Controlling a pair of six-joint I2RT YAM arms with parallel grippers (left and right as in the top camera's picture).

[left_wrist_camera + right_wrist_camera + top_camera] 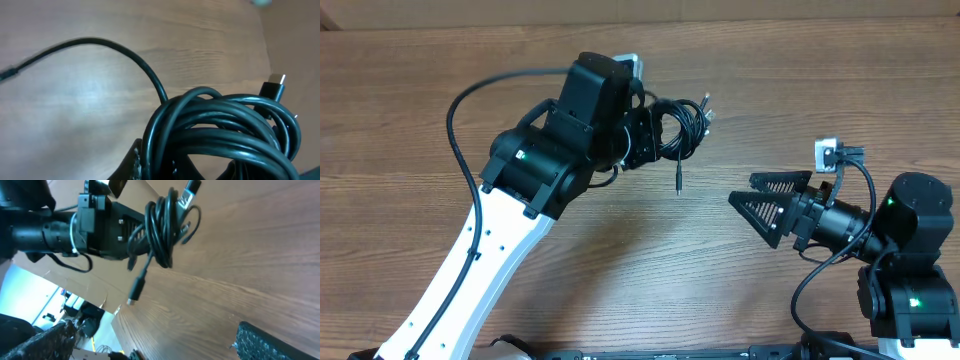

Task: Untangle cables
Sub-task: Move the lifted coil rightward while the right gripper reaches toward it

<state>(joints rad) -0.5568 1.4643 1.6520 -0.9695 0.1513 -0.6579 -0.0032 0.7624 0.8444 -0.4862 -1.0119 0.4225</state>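
1. Cables (235, 145): several thin black cords wound into one tight coil, filling the lower right of the left wrist view directly ahead of the camera.
2. Left end effector (658, 135): closed on the coil and clamping it at one side. How far the jaws have closed is hidden by the cords.
3. Flat plug (274, 87): projects from the coil's far edge.
4. Loose end (677, 186): one cord leaves the coil and ends in a small plug, which hangs below the coil in the right wrist view.
5. Tabletop (420, 80): wood grain, lying beyond the coil.
6. Right end effector (742, 188): jaws spread wide and gripping nothing. It points toward the coil and stands well apart from it.
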